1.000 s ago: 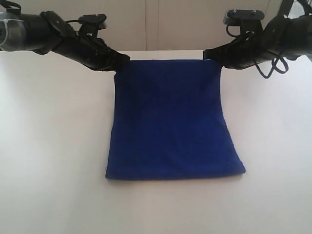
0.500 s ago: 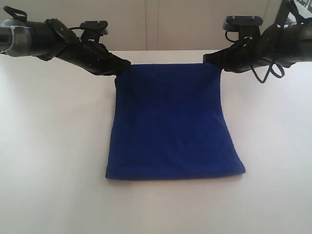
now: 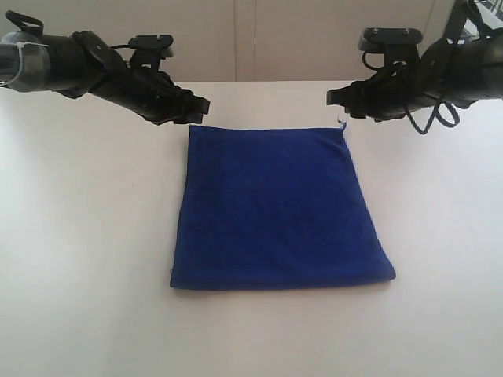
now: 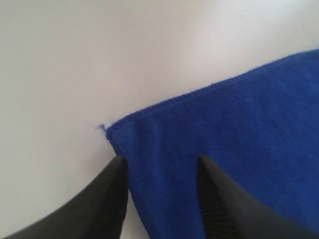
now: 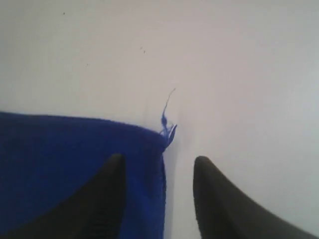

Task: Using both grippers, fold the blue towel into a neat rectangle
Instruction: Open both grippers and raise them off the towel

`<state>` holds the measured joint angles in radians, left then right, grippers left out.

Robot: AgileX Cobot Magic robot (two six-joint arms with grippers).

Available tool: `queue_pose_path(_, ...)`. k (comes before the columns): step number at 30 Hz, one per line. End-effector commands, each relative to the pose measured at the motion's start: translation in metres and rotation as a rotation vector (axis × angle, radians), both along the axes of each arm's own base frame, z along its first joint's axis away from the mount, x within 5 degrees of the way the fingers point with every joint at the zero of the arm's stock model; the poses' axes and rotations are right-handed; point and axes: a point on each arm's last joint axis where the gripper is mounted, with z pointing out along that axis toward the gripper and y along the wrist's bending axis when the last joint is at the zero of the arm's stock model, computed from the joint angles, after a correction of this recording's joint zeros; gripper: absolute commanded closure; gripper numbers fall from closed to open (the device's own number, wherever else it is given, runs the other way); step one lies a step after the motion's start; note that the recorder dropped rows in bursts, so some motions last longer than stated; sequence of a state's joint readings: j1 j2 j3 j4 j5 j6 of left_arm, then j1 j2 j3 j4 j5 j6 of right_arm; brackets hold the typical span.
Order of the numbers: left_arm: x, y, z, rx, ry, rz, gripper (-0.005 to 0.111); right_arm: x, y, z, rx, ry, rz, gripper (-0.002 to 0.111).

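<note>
Left gripper (image 3: 196,107) and right gripper (image 3: 336,97): I hold both with jaws apart, gripping nothing, just above the 11 and 1 o'clock corners of the blue towel (image 3: 275,212), which lies flat on the white table (image 3: 86,236).

This looks like a robotics lab or test bench. A bare white counter (image 3: 86,259) fills the exterior view, backed at twelve o'clock by plain pale wall panels (image 3: 275,39) with vertical seams. Two black robot arms reach in over it: the left arm (image 3: 71,63) at ten o'clock and the right arm (image 3: 460,67) at two o'clock. The right arm carries a boxy camera module (image 3: 391,35) and loose black cables (image 3: 409,75).
</note>
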<state>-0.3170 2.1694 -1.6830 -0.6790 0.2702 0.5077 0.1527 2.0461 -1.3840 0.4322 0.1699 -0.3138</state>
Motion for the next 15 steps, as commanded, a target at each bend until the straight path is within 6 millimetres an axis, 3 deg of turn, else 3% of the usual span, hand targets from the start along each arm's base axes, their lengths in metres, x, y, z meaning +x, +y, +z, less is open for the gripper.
queue_pose_path(1,-0.015,0.014,0.024,-0.033,0.116,-0.101,0.074,-0.017,0.003,0.026,0.021,0.093,0.067,0.084)
queue_pose_path(4,-0.033,0.037,0.044,-0.077,0.295,-0.177,0.103,-0.041,0.005,0.048,0.016,0.222,0.158,0.106)
queue_pose_path(5,-0.039,0.043,0.052,-0.091,0.337,-0.189,0.107,-0.048,0.006,0.054,0.01,0.257,0.18,0.108)
queue_pose_path(9,-0.06,0.05,0.071,-0.06,0.467,-0.188,0.107,-0.072,0.006,0.066,0.019,0.355,0.226,0.108)
queue_pose_path(15,-0.101,0.034,0.089,0.049,0.475,-0.204,0.107,-0.109,0.001,0.07,0.039,0.424,0.215,0.108)
